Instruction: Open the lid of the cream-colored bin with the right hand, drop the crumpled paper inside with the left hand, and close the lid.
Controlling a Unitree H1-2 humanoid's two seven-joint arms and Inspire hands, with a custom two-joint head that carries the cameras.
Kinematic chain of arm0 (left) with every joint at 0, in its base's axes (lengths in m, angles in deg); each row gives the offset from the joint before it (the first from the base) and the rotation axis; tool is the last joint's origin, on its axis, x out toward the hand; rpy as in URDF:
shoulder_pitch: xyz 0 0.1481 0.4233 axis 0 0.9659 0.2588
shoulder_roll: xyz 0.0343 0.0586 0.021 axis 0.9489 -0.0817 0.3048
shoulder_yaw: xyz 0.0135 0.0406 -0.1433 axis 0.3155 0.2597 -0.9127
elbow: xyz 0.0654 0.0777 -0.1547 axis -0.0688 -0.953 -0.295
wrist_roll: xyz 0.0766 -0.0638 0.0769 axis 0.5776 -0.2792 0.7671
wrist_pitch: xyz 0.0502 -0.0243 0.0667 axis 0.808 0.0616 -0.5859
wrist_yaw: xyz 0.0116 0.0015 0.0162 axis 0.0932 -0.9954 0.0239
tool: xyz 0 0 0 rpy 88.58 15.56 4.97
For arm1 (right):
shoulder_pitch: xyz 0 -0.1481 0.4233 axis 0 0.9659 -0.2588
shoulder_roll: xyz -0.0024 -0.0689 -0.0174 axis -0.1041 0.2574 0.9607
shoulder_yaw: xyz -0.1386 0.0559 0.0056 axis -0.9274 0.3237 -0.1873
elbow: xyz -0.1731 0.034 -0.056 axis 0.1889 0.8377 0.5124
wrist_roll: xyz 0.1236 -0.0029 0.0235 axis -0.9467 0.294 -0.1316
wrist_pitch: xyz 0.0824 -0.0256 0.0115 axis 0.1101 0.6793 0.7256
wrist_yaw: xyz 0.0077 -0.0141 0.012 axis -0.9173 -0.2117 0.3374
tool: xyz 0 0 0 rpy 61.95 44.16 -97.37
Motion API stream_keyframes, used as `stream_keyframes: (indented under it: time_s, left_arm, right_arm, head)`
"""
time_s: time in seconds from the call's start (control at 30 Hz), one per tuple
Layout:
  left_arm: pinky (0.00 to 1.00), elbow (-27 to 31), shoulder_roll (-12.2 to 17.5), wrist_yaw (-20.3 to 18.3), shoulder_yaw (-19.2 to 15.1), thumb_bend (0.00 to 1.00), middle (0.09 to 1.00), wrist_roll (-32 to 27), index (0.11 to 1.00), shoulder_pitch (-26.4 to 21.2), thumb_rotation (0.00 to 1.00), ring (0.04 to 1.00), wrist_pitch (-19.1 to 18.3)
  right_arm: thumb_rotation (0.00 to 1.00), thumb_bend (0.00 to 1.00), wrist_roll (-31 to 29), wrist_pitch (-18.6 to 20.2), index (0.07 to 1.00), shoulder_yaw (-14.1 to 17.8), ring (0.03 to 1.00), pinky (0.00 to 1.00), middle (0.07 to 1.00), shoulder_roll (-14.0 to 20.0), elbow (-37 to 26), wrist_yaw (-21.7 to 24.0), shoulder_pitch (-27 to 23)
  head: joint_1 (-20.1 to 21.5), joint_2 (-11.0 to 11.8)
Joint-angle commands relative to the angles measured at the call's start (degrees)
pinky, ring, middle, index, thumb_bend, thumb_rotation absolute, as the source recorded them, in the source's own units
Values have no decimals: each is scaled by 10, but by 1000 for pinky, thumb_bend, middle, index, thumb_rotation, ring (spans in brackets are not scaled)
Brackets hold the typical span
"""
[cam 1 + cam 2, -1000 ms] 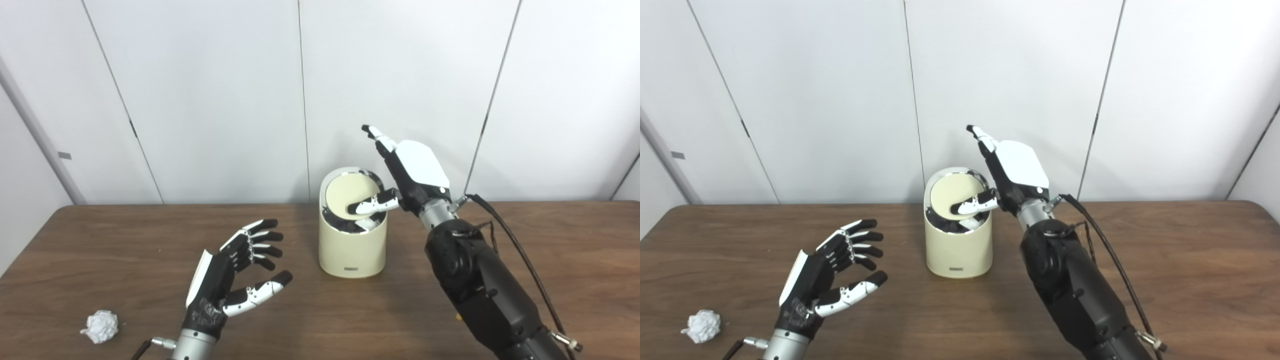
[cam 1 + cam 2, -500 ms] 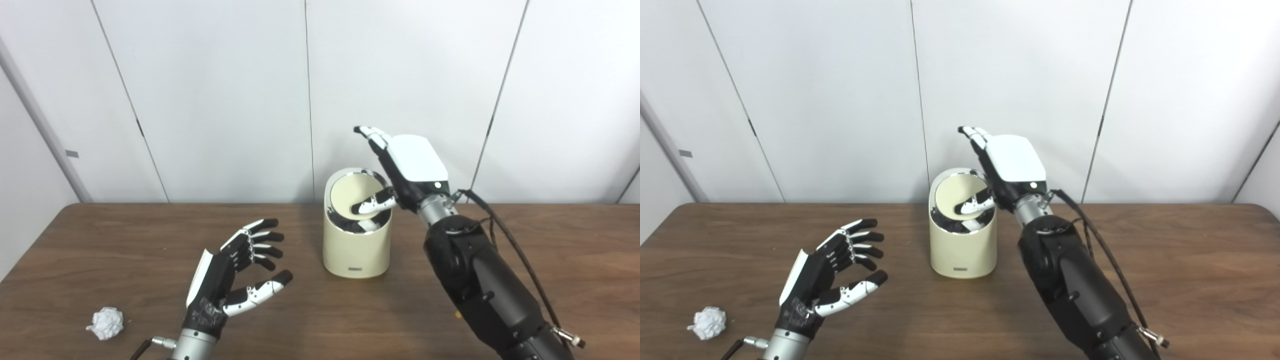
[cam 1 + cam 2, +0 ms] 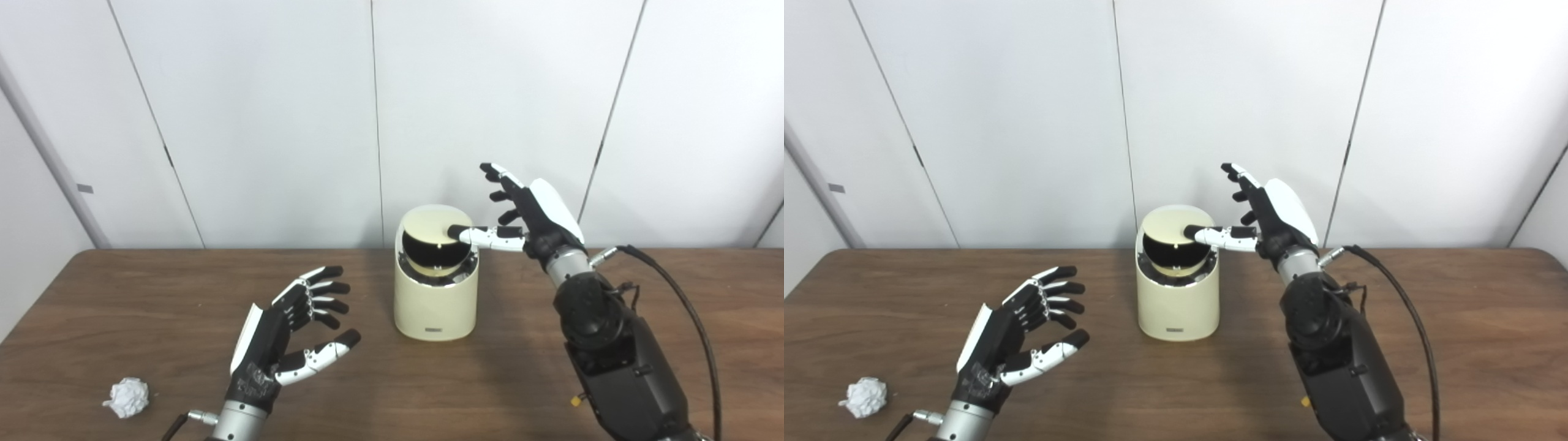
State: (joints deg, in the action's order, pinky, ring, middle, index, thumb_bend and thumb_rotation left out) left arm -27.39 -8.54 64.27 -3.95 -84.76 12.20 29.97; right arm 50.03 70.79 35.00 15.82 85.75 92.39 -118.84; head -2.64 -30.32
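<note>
A cream-colored bin (image 3: 435,306) stands on the brown table (image 3: 122,294) at the middle. Its round swing lid (image 3: 436,226) is tipped, and a dark opening (image 3: 432,247) shows below its front edge. My right hand (image 3: 527,214) is open beside the bin's right rim, fingers spread upward, with the thumb tip resting on the lid's right edge. My left hand (image 3: 288,343) is open and empty, palm toward the bin, above the table left of the bin. The crumpled white paper (image 3: 127,397) lies on the table at the front left, apart from my left hand.
White wall panels (image 3: 275,110) stand just behind the table's back edge. A black cable (image 3: 680,300) runs along my right forearm. Bare tabletop lies between the paper and the bin.
My right hand has drawn back to the right; only its thumb now touches the lid. The lid has swung toward level. My left hand and the paper have not moved.
</note>
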Motion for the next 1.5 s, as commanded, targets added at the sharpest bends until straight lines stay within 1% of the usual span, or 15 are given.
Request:
stream_keyframes:
  time_s: [0.0,0.17,0.27,0.37,0.43,0.6,0.67,0.77,0.83,0.97,1.03,1.1,1.2,1.37,1.47]
  left_arm:
    - [537,17,1,1,-2,658,730,-5,807,-16,152,636,10]
    - [535,21,1,2,-3,658,729,-4,806,-15,152,632,6]
    - [532,21,2,1,-4,658,726,-6,804,-17,149,628,6]
    - [531,18,3,1,-3,659,722,-2,802,-18,160,627,7]
    - [532,16,5,-1,-2,656,722,-2,804,-20,160,627,11]
    - [537,19,5,-1,-4,668,722,-7,802,-21,158,631,6]
    - [536,21,6,-1,-4,667,723,-6,800,-21,149,631,4]
    - [539,25,7,-2,-3,658,726,-2,801,-21,144,634,2]
    - [538,31,7,0,0,653,728,9,802,-20,145,637,-1]
    - [546,45,-1,6,5,659,727,27,795,-17,133,648,-15]
    - [547,45,-9,10,9,667,723,33,793,-17,127,644,-18]
    - [542,41,-18,13,13,683,720,35,793,-17,131,637,-20]
    - [543,31,-31,18,18,699,719,42,792,-18,130,638,-18]
    - [554,21,-42,24,15,713,720,49,793,-19,110,644,-10]
    - [534,45,-31,26,7,686,733,74,810,-16,108,635,-30]
  right_arm:
    - [451,733,-23,-31,916,17,800,639,879,5,-34,-18,7]
    - [449,758,-81,-78,922,40,855,682,923,17,-76,-17,85]
    - [476,785,-97,-92,903,45,833,651,904,22,-95,-17,127]
    - [449,778,-112,-121,911,47,829,678,902,29,-102,-22,166]
    - [462,794,-132,-161,917,53,840,698,909,32,-96,-28,190]
    - [507,864,-164,-263,932,63,864,731,924,39,-59,-43,220]
    - [486,873,-164,-279,933,64,864,735,921,39,-52,-47,225]
    - [460,868,-166,-295,935,66,863,746,922,37,-40,-51,229]
    - [454,860,-174,-300,940,69,868,756,928,38,-38,-48,234]
    - [427,830,-182,-310,952,75,885,775,945,45,-29,-45,235]
    - [401,811,-185,-309,957,79,887,779,948,50,-27,-42,234]
    - [369,805,-195,-293,961,83,889,796,951,49,-35,-35,234]
    - [427,820,-195,-262,965,84,876,782,948,50,-58,-24,234]
    - [567,898,-174,-245,947,83,853,733,934,53,-71,-23,235]
    - [643,947,-165,-237,935,82,852,724,927,51,-75,-24,233]
  head:
    - [-1,0]
    - [0,-3]
    - [2,-4]
    - [-1,-3]
    - [-2,-3]
    - [-5,-3]
    - [-5,-3]
    - [-43,-1]
    - [-91,3]
    - [-148,9]
    - [-202,16]
    - [-239,23]
    - [-286,37]
    - [-309,46]
    - [-309,46]
